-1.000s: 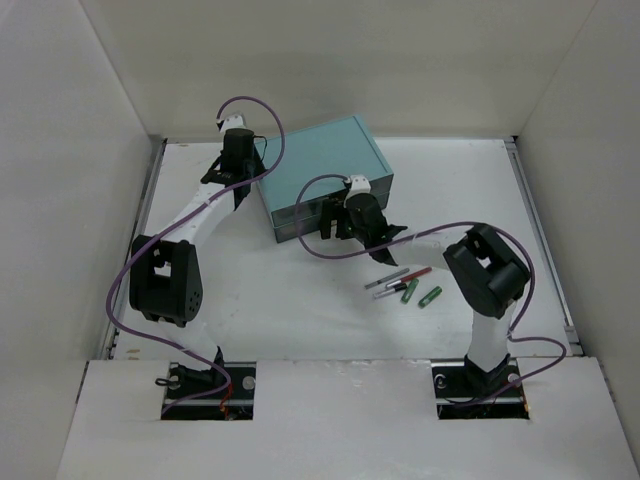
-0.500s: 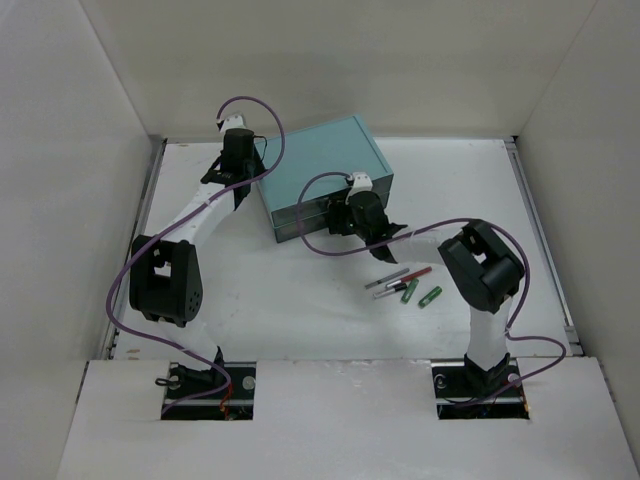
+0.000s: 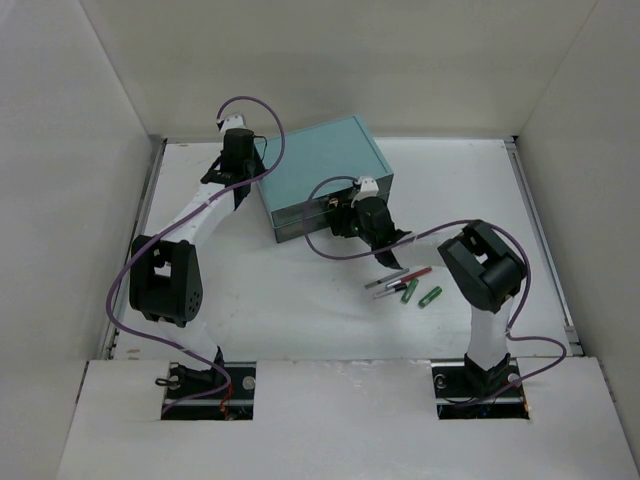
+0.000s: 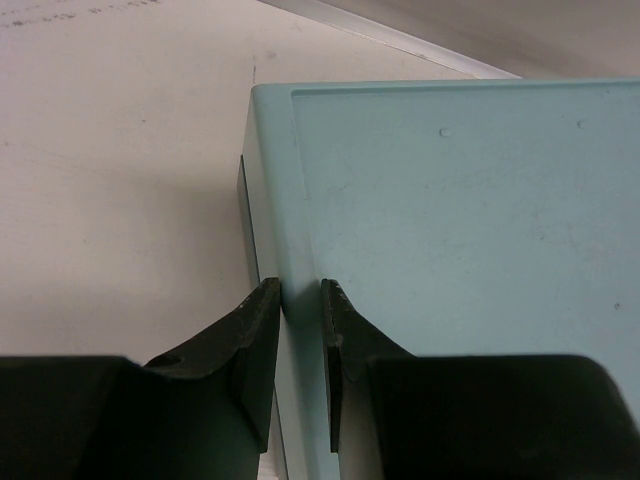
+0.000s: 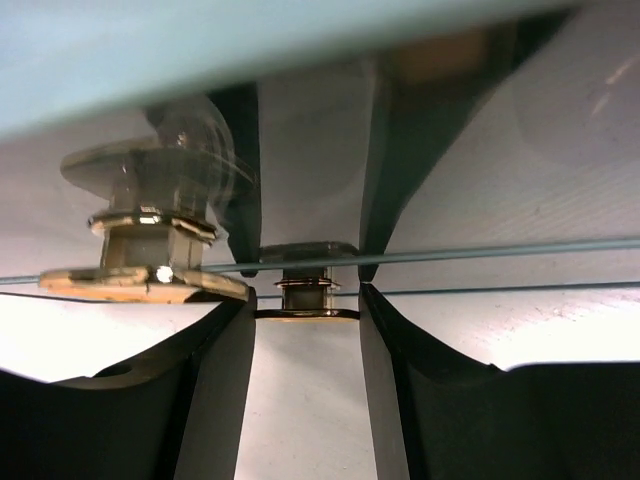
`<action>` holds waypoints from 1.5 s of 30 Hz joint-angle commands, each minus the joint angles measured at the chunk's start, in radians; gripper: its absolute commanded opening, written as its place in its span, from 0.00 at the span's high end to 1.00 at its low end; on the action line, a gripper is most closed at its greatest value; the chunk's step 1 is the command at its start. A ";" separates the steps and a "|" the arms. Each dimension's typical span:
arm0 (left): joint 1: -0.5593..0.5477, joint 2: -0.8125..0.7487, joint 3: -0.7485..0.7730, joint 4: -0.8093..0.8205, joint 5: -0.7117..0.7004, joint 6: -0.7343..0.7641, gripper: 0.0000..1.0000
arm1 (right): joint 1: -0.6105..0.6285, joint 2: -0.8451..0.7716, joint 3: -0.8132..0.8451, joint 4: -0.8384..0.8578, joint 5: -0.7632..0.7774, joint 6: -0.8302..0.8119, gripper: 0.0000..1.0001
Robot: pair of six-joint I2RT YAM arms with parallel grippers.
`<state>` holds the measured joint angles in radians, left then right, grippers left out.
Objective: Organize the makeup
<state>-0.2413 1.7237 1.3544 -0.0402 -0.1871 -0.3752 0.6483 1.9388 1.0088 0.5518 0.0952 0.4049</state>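
Observation:
The teal two-drawer box (image 3: 320, 170) stands at the back middle of the table. My left gripper (image 3: 250, 188) is at its left edge; in the left wrist view the gripper (image 4: 300, 295) is shut on the box's top left edge (image 4: 297, 250). My right gripper (image 3: 336, 218) is at the box's front face; in the right wrist view the gripper (image 5: 307, 300) is shut on a gold drawer pull (image 5: 306, 292). A red pencil (image 3: 416, 272), a grey pencil (image 3: 390, 280) and two green-capped tubes (image 3: 409, 291) lie loose on the table right of the box. The compact, sponge and jar are out of view.
A second gold pull (image 5: 150, 245) sits just left of my right fingers. White walls enclose the table on three sides. My right arm's elbow (image 3: 485, 265) stands just right of the loose pencils.
My right gripper has shifted slightly right and away from the box front. The left arm and the loose makeup have not moved.

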 commanded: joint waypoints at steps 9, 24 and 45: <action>-0.026 0.048 -0.024 -0.198 0.060 0.007 0.97 | 0.098 -0.214 -0.289 -0.053 -0.032 0.130 0.79; -0.033 0.054 -0.021 -0.210 0.055 0.002 0.97 | 0.171 -0.411 -0.395 -0.283 0.015 0.175 0.75; -0.025 -0.064 0.025 -0.190 0.055 0.022 0.40 | -0.002 -0.889 -0.372 -0.809 0.104 0.328 0.12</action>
<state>-0.2520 1.7069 1.3594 -0.1024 -0.1749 -0.3710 0.6964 1.1286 0.6350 -0.1017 0.1471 0.6415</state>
